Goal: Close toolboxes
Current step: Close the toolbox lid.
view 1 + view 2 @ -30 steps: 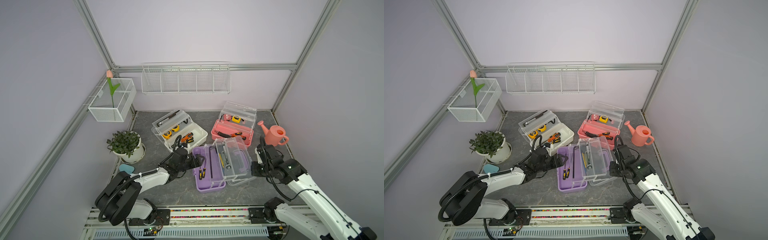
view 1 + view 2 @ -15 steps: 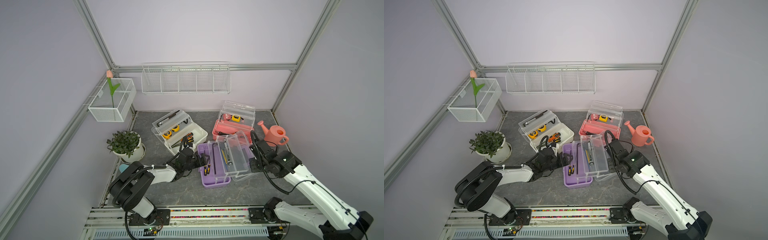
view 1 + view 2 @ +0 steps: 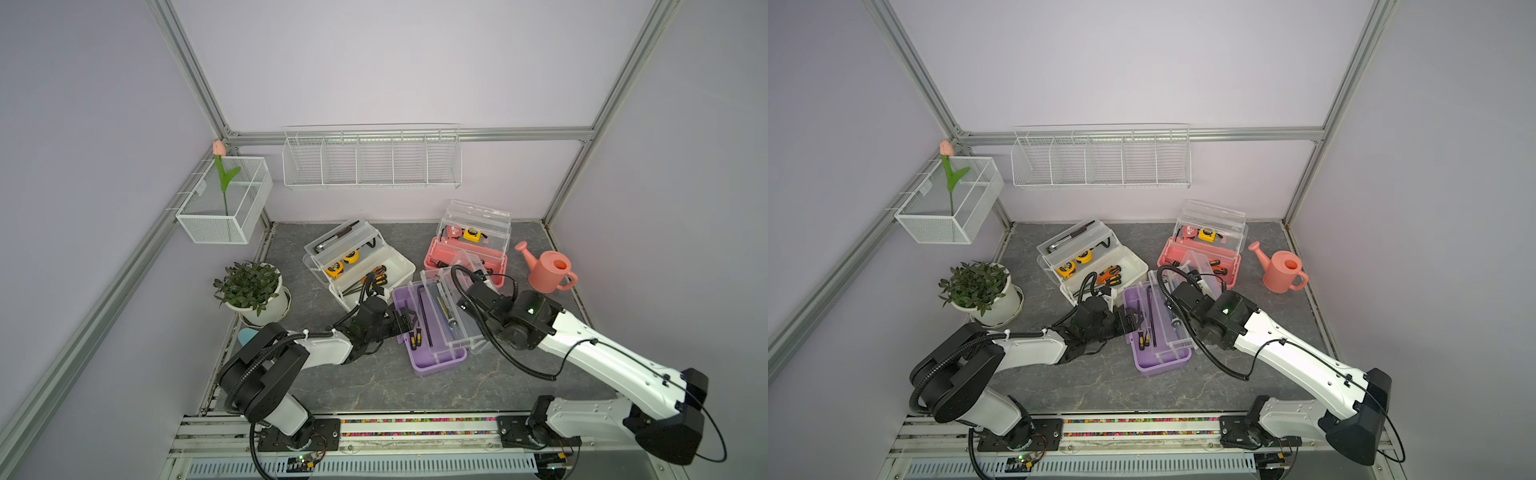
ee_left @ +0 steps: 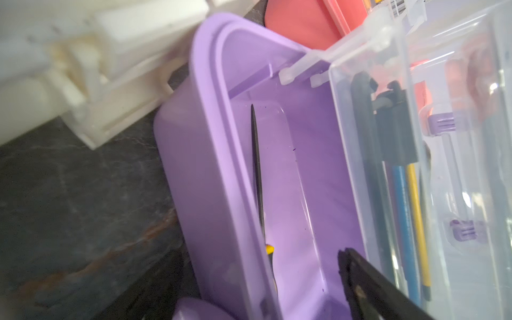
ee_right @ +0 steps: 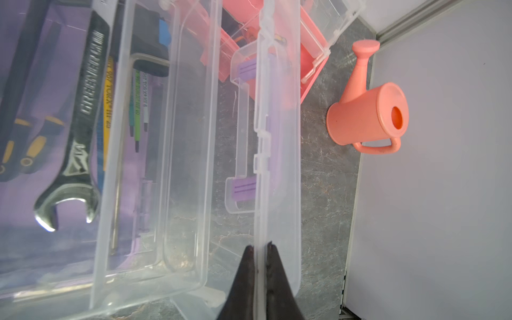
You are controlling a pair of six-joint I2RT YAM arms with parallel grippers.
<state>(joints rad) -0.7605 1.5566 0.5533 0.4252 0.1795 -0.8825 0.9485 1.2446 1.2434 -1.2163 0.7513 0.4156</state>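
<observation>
The purple toolbox (image 3: 434,359) (image 3: 1158,361) (image 4: 210,171) lies open at the front middle, its clear tray (image 3: 444,309) (image 5: 182,138) holding a wrench (image 5: 80,124). My right gripper (image 5: 260,246) (image 3: 471,286) is shut on the edge of its clear lid (image 5: 278,133), which is tilted up over the box's right side. My left gripper (image 4: 257,277) (image 3: 405,322) (image 3: 1133,322) is open and straddles the box's left wall. The white toolbox (image 3: 376,272) (image 3: 1127,266) and the pink toolbox (image 3: 446,253) (image 3: 1181,253) stand open behind.
A pink watering can (image 3: 548,272) (image 5: 368,113) stands by the right wall. A potted plant (image 3: 249,291) sits at the left. White wire baskets (image 3: 372,160) (image 3: 224,203) hang on the back and left walls, the left one holding a tulip.
My right arm has swung in and to the left, raising the clear lid further up towards the purple box. My left gripper has stayed at the box's left wall.
</observation>
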